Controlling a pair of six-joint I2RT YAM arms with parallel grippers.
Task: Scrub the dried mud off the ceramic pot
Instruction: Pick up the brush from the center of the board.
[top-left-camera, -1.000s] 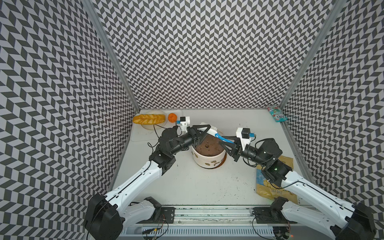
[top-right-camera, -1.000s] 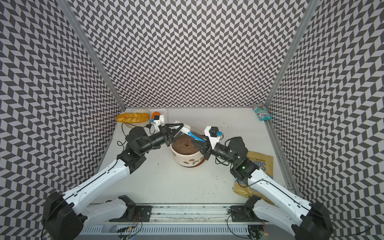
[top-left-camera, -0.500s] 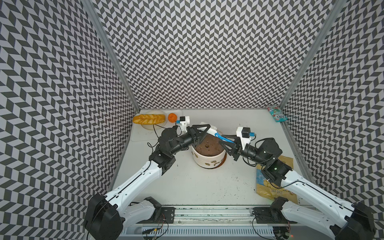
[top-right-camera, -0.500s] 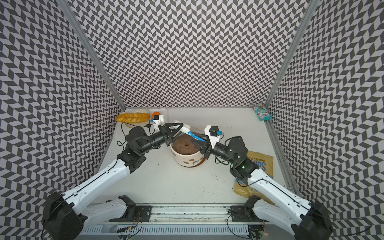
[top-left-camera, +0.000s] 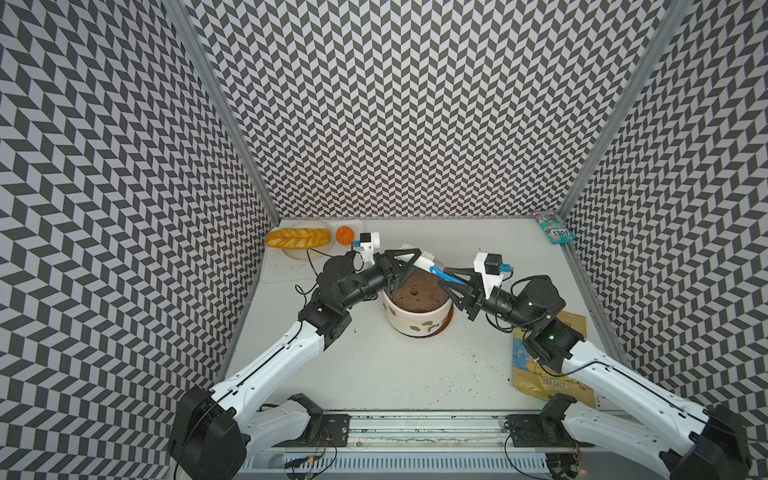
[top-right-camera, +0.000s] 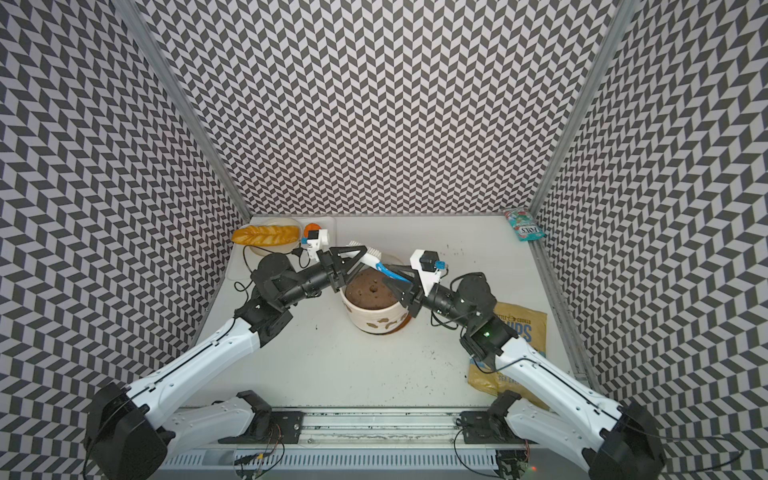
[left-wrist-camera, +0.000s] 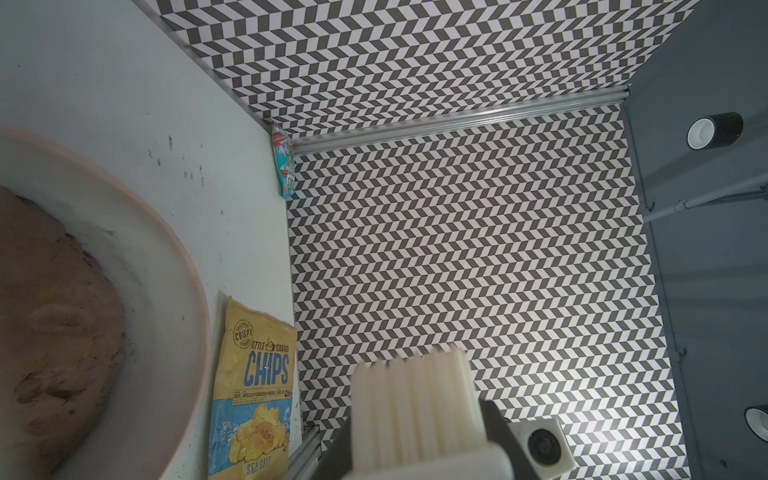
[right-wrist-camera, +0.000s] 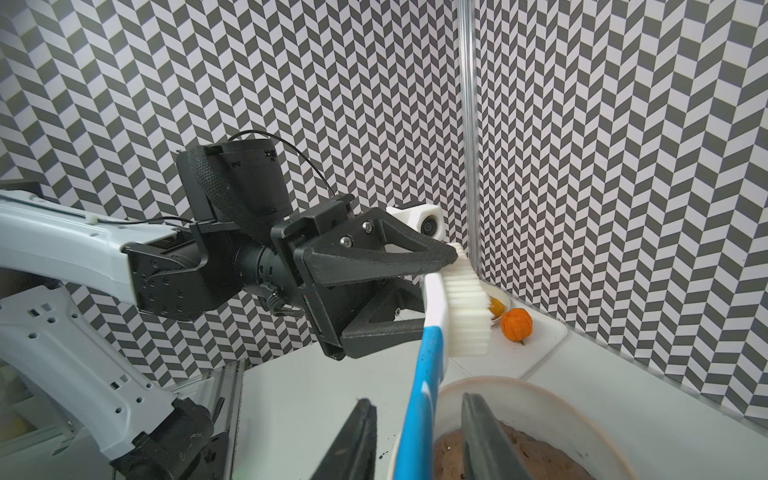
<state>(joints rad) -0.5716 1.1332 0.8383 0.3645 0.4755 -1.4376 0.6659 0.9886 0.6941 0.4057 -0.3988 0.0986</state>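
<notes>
The ceramic pot (top-left-camera: 415, 321) (top-right-camera: 374, 319) stands mid-table, cream-white and filled with brown soil. Dried mud (top-left-camera: 428, 324) (top-right-camera: 388, 322) shows as brown blotches on its front wall. Above the pot a brush (top-left-camera: 426, 262) (top-right-camera: 374, 262) with white bristles and a blue handle lies across both grippers. My left gripper (top-left-camera: 415, 255) (right-wrist-camera: 436, 291) is shut on the brush's bristle head (left-wrist-camera: 411, 411). My right gripper (top-left-camera: 444, 279) (right-wrist-camera: 419, 440) is open around the blue handle (right-wrist-camera: 424, 399), with gaps on both sides. The pot's rim (left-wrist-camera: 166, 291) (right-wrist-camera: 540, 399) lies just under both grippers.
A bread loaf (top-left-camera: 298, 237) on a plate and an orange fruit (top-left-camera: 345, 235) sit at the back left. A chips bag (top-left-camera: 540, 374) lies under my right arm. A snack packet (top-left-camera: 555, 226) leans in the back right corner. Soil specks dot the table.
My right gripper's jaws have spread apart from the brush handle. The left gripper keeps its hold on the bristle head. Both arms have hardly moved.
</notes>
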